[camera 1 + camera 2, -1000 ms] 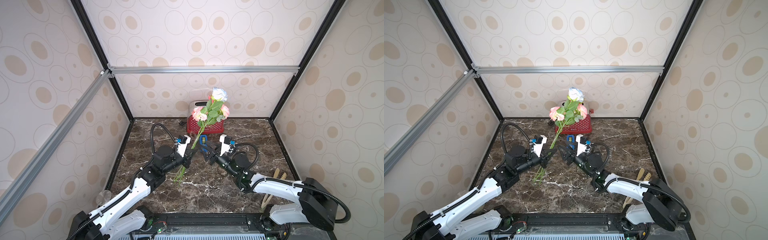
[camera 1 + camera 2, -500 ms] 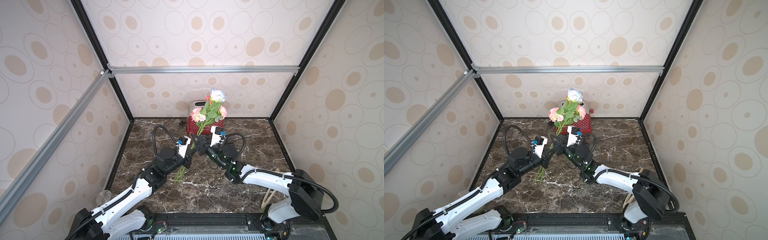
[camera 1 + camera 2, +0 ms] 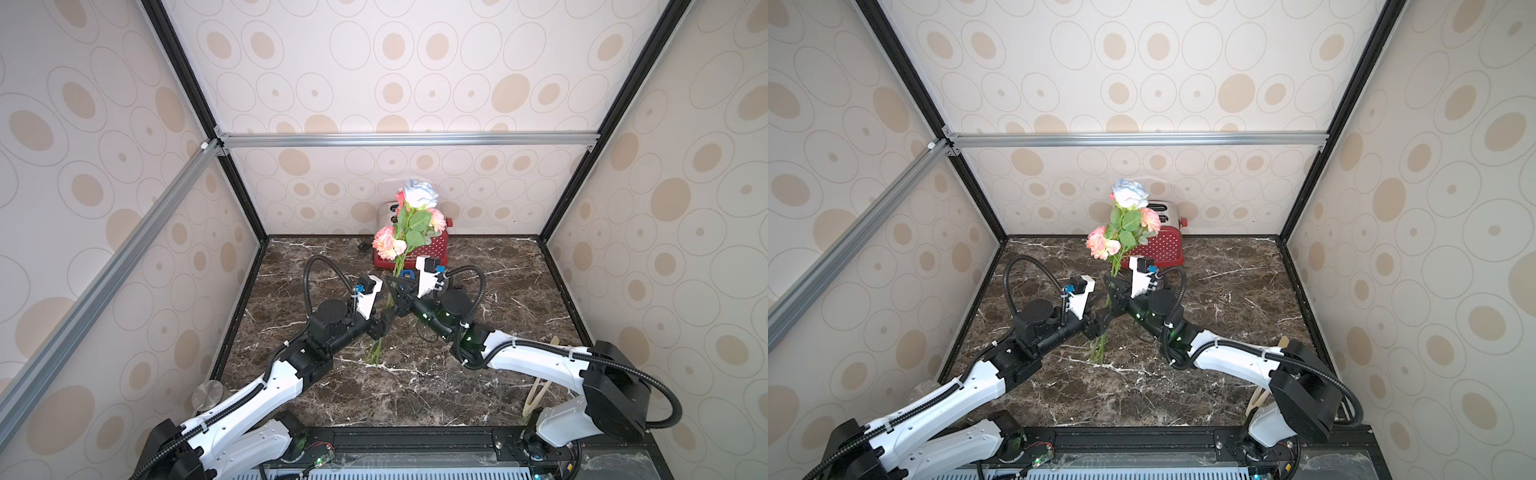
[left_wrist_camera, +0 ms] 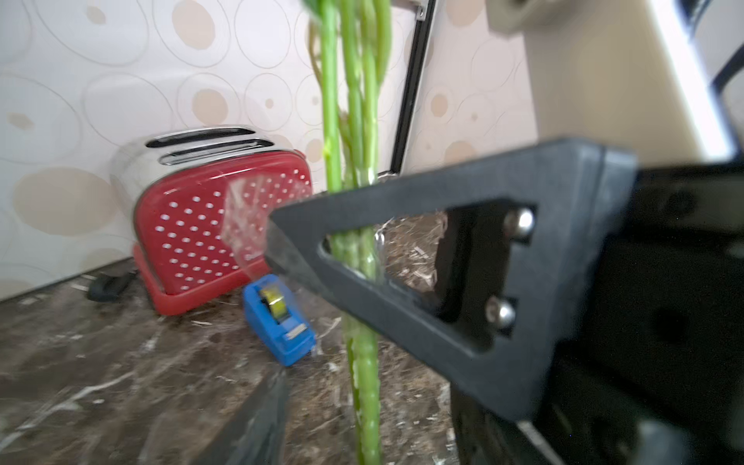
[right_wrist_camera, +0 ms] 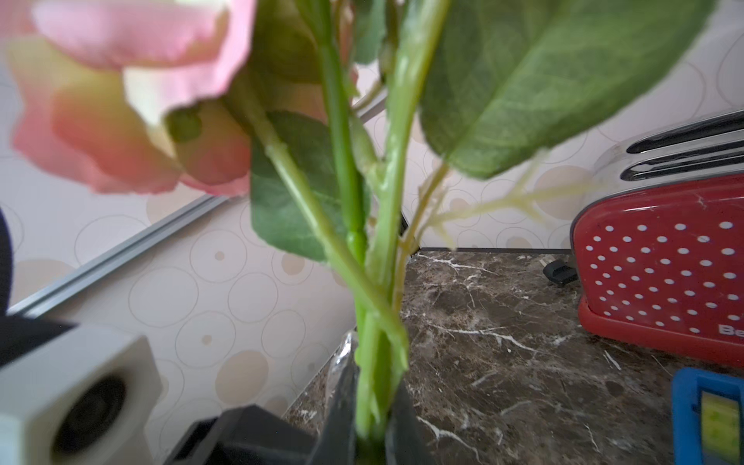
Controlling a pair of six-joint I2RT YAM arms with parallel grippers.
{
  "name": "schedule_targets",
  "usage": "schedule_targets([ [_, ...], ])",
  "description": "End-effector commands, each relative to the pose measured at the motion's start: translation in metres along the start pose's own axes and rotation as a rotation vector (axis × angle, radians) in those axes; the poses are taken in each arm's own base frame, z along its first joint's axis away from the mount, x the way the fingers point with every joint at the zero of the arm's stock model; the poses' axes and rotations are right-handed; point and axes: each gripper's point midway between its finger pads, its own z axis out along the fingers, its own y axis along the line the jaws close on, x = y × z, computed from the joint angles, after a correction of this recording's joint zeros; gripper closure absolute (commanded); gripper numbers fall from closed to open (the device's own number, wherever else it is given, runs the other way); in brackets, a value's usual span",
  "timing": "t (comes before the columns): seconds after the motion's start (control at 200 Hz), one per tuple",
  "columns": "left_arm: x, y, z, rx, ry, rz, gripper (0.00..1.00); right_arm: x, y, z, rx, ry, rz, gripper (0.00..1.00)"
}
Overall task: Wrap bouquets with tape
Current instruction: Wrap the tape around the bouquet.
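Right wrist view had the right tool (image 5: pixel 372 414) clenched on the bouquet (image 5: pixel 354 241) stems, low down, blooms up. Bouquet stood upright in front of the toaster (image 5: pixel 660 265), its blooms overlapping the toaster in both top views. Left tool (image 3: pixel 384 324) was released, with its fingers spread and the stems between them in the left wrist view. Tape dispenser (image 4: pixel 280 322) sat on the table (image 4: pixel 120 382) just in front of the toaster. Clear tape strip (image 4: pixel 249 225) hung off the right tool's tip.
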Motion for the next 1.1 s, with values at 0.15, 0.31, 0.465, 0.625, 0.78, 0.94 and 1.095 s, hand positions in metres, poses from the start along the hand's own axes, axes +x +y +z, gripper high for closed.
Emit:
schedule_targets([
  [0.15, -0.018, -0.048, -0.009, 0.278, -0.084, 0.015, 0.03, -0.037, 0.022, -0.054, -0.235, -0.03, -0.124, 1.0],
  [0.31, -0.025, -0.07, -0.013, 0.417, -0.122, 0.01, 0.01, -0.04, 0.042, -0.076, -0.339, -0.017, -0.197, 1.0],
  [0.465, -0.03, -0.085, -0.013, 0.526, -0.145, -0.003, 0.01, -0.042, 0.052, -0.087, -0.388, -0.014, -0.215, 1.0],
  [0.625, -0.034, -0.093, -0.011, 0.589, -0.175, 0.007, 0.04, -0.043, 0.058, -0.09, -0.425, -0.022, -0.203, 1.0],
  [0.78, -0.034, -0.101, -0.011, 0.656, -0.194, 0.004, 0.1, -0.047, 0.065, -0.091, -0.458, -0.031, -0.199, 1.0],
  [0.94, -0.029, -0.104, -0.009, 0.688, -0.192, -0.005, 0.22, -0.052, 0.07, -0.093, -0.481, -0.048, -0.19, 1.0],
  [1.095, -0.032, -0.106, -0.007, 0.718, -0.207, -0.024, 0.45, -0.053, 0.073, -0.092, -0.497, -0.051, -0.171, 1.0],
])
